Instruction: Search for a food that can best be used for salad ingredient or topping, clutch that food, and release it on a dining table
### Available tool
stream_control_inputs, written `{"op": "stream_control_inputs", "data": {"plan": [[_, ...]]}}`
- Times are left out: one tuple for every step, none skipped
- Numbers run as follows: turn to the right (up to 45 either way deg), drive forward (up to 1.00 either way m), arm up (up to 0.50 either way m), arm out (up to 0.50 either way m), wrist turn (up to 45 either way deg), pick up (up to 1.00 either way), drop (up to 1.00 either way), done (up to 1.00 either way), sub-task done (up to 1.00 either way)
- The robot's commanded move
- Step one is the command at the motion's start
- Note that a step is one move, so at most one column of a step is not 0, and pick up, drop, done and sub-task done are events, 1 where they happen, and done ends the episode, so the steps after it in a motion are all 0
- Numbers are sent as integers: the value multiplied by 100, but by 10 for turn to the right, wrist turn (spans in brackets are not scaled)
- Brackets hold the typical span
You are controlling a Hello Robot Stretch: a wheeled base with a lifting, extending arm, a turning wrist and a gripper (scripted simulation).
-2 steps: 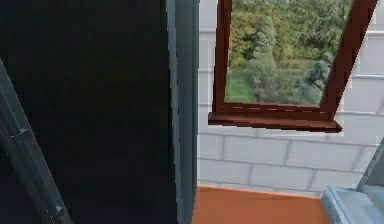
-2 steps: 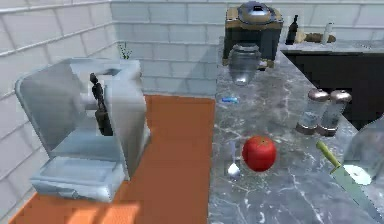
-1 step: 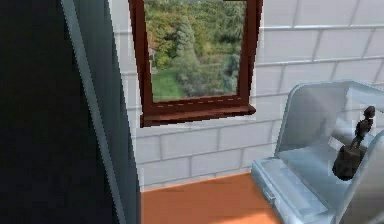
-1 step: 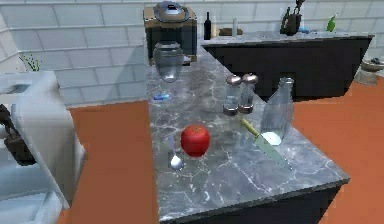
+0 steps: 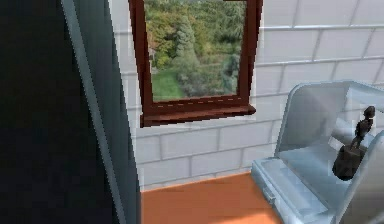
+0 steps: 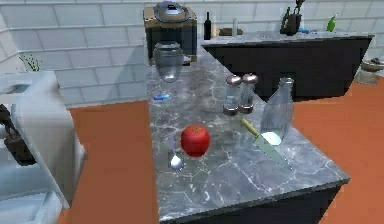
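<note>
White brick walls and an orange floor (image 6: 110, 150) ring a kitchen. On the arm side view, a grey marble counter (image 6: 220, 180) runs from 6 toward 12 o'clock. The tomato (image 6: 196, 139), red and round, sits on it near the middle, apart from everything else but for a small shiny thing (image 6: 176, 159) just beside it at 7 o'clock. From the tomato, two shakers (image 6: 240, 93) stand at 1 o'clock, a glass bottle (image 6: 278, 112) at 2 o'clock and a pale green utensil (image 6: 262, 138) lies at 3 o'clock. A coffee machine (image 6: 170, 30) stands at 12 o'clock, at the far end. A grey armchair (image 6: 45, 120) at 9 o'clock bears a dark statue (image 6: 12, 135). Ahead, a brown-framed window (image 5: 195, 55) shows trees. The gripper's state cannot be told.
</note>
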Motion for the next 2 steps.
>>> {"op": "stream_control_inputs", "data": {"plan": [[0,0,38,0,0,0,0,0,0],[0,0,0,20,0,0,0,0,0]]}}
